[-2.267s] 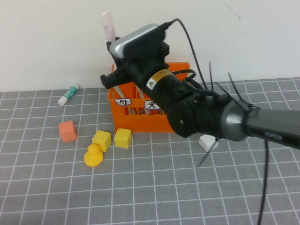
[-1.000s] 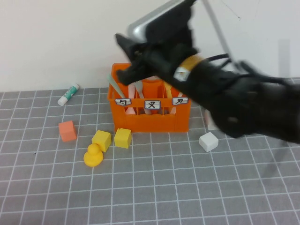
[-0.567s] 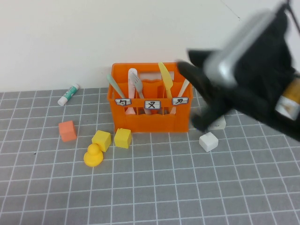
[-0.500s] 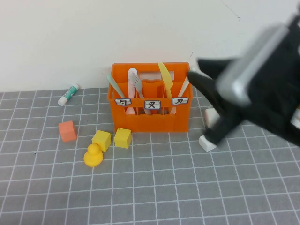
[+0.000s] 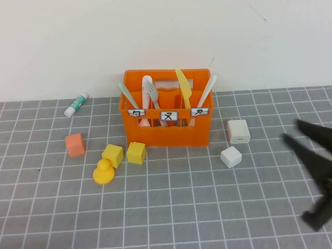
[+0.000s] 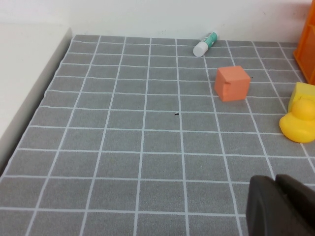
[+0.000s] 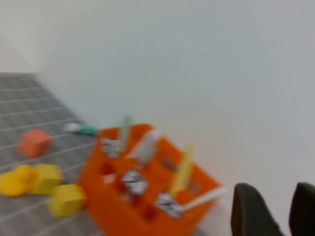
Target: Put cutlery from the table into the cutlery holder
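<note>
The orange cutlery holder [image 5: 166,132] stands at the back middle of the table [image 5: 171,207]. All five pieces stand in it: mint-green spoon [image 5: 125,93], pink spoon [image 5: 147,86], grey fork [image 5: 152,94], yellow knife [image 5: 182,88] and white knife [image 5: 208,88]. My right gripper [image 5: 291,130] is open and empty at the right edge, well away from the holder; its wrist view shows its gap [image 7: 275,199] and the holder [image 7: 147,196]. My left gripper [image 6: 278,182] is shut and empty, low over the table's left part; only the holder's edge [image 6: 310,44] shows there.
A glue stick [image 5: 76,104], a small orange cube [image 5: 74,144], two yellow cubes [image 5: 112,155] [image 5: 136,152] and a yellow duck [image 5: 103,171] lie left of the holder. Two white blocks [image 5: 238,131] [image 5: 231,156] lie to its right. A wall stands close behind.
My right arm has let go of the pink spoon in the holder and swung away right to the table's right edge. The left arm has not visibly moved.
</note>
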Action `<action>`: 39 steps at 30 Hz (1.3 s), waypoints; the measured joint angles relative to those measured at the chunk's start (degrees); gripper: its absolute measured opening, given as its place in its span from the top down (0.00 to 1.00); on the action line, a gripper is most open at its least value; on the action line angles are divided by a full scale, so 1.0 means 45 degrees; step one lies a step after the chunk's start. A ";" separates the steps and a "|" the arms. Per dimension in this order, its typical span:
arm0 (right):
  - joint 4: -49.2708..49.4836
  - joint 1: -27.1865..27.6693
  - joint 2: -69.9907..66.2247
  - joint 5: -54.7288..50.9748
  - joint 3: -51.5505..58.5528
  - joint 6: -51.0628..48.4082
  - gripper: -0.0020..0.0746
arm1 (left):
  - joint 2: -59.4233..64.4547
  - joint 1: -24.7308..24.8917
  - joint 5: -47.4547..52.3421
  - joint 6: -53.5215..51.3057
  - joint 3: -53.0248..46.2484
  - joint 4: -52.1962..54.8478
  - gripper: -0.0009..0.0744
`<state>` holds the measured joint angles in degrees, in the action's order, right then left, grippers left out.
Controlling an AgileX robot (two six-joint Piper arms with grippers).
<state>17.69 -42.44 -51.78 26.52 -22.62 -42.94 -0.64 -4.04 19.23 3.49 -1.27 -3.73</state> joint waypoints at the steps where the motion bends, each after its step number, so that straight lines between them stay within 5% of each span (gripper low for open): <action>1: 0.0473 -0.0024 0.0165 0.0485 0.0299 -0.0435 0.73 | 0.0000 0.0000 0.0000 0.0000 0.0000 0.0000 0.99; 6: 0.2459 -0.0109 0.1990 0.3047 0.2464 -0.3139 0.73 | 0.0000 0.0000 0.0000 0.0000 0.0000 0.0000 0.99; 13: 0.4316 -0.0109 0.4902 0.2455 0.3292 -0.5844 0.75 | 0.0000 0.0000 0.0000 0.0000 0.0000 0.0000 0.99; 22: 1.0013 0.0151 0.5597 0.2318 0.3370 -0.8686 0.75 | 0.0000 0.0000 0.0000 0.0000 0.0000 0.0000 0.99; 33: 1.0412 0.3875 0.6759 -0.0007 0.3453 -0.8789 0.75 | 0.0000 0.0000 0.0000 0.0025 0.0000 0.0000 0.99; 39: 0.7603 0.6703 0.8499 -0.1806 0.3609 -0.7010 0.75 | 0.0000 0.0000 0.0000 0.0025 0.0000 0.0000 0.99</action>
<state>51.90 -12.28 -13.53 18.39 -6.38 -74.49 -0.64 -4.04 19.23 3.60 -1.27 -3.73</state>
